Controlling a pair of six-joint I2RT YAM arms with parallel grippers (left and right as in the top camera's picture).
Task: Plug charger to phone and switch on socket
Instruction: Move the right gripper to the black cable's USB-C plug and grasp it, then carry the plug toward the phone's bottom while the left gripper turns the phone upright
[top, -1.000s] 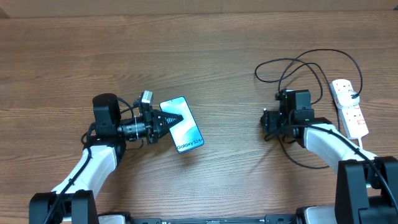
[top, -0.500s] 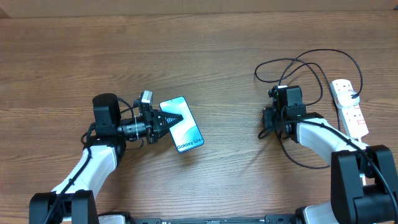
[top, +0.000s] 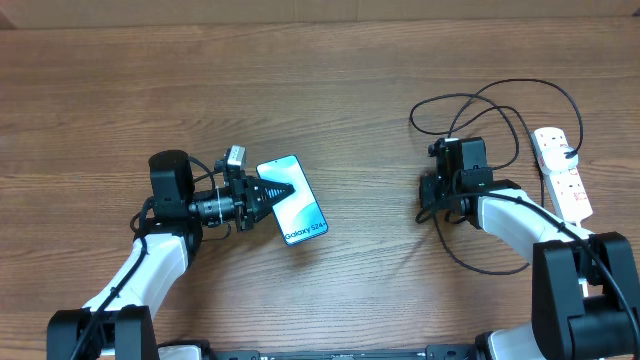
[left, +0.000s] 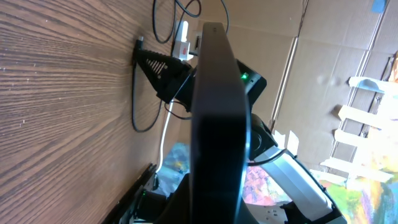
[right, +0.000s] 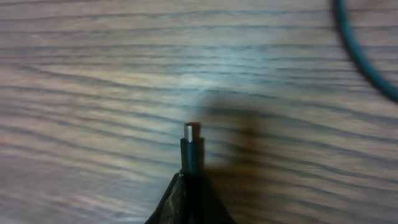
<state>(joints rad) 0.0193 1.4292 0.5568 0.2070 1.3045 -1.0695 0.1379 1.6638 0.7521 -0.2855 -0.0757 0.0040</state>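
- While the connector has yet to reach the phone (top: 295, 200), the task stands at an early stage: both items are in hand, nothing is joined.
- Left claw (top: 278, 188): clamped on the phone at its 9 o'clock edge. The left wrist view shows the phone edge-on between the jaws. The phone sits left of the table (top: 330, 80) centre with its screen lit.
- Right claw (top: 432, 195): closed on the loose end of the charger (top: 500, 95). The connector tip (right: 191, 134) stands out beyond the closed jaws, bare and just above the wood.
- The rest of the charger loops away toward 1 o'clock from the right claw and runs to the socket (top: 563, 175) at the 3 o'clock edge of the table. Whether its plug is seated there is too small to tell.
- Outstanding, in my judgement: bring tip and phone port together across the gap, which is well apart at present, seat the tip, then press the socket switch.
- Against the frame a second ago: the right claw has closed from a wider setting and moved slightly toward 10 o'clock. The slack loop at its 5 o'clock has shifted with it. Left claw and phone show no change.
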